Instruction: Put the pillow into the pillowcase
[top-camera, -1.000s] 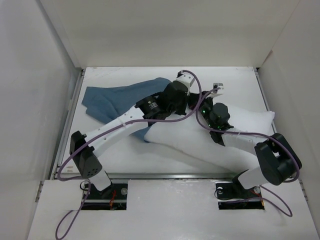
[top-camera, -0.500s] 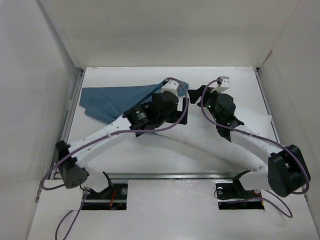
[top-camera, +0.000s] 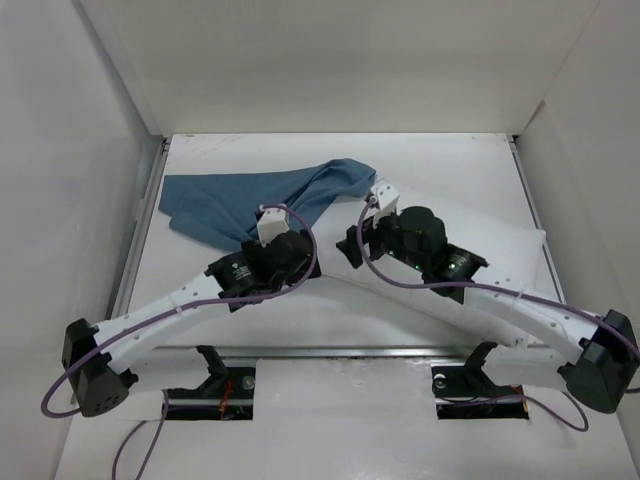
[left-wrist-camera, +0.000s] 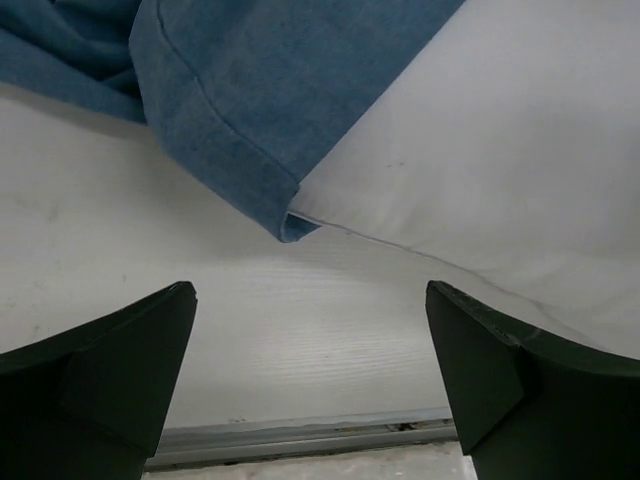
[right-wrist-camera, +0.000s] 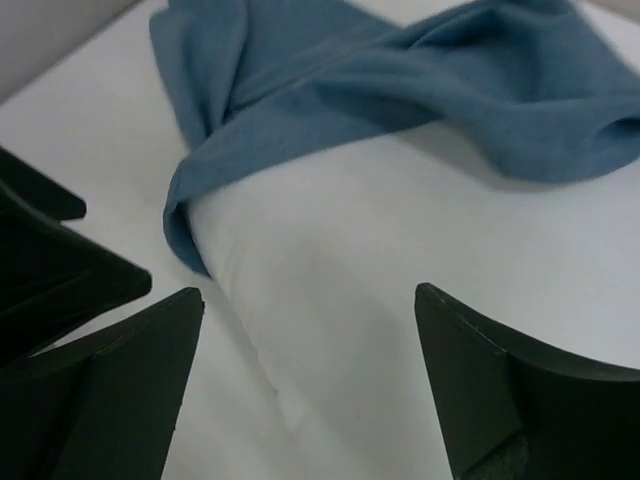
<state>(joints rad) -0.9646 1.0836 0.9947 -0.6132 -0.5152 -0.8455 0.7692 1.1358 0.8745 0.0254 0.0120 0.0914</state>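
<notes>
Plainly, both sets of jaws stand released, spread wide and holding nothing. The pillow (top-camera: 500, 235) lies slantwise on the right half of the table (top-camera: 450, 160). Its left end is covered by the pillowcase (top-camera: 230, 200), whose remaining cloth trails away rumpled toward the far left corner. From the left wrist, the left jaws hang well above the bare table, near where the blue hem overlaps the pillow's corner. From the right wrist, the right jaws hover above the pillow's white top. There the blue cloth curls round the end, but most of the pillow is uncovered. That end sits inside the opening.
</notes>
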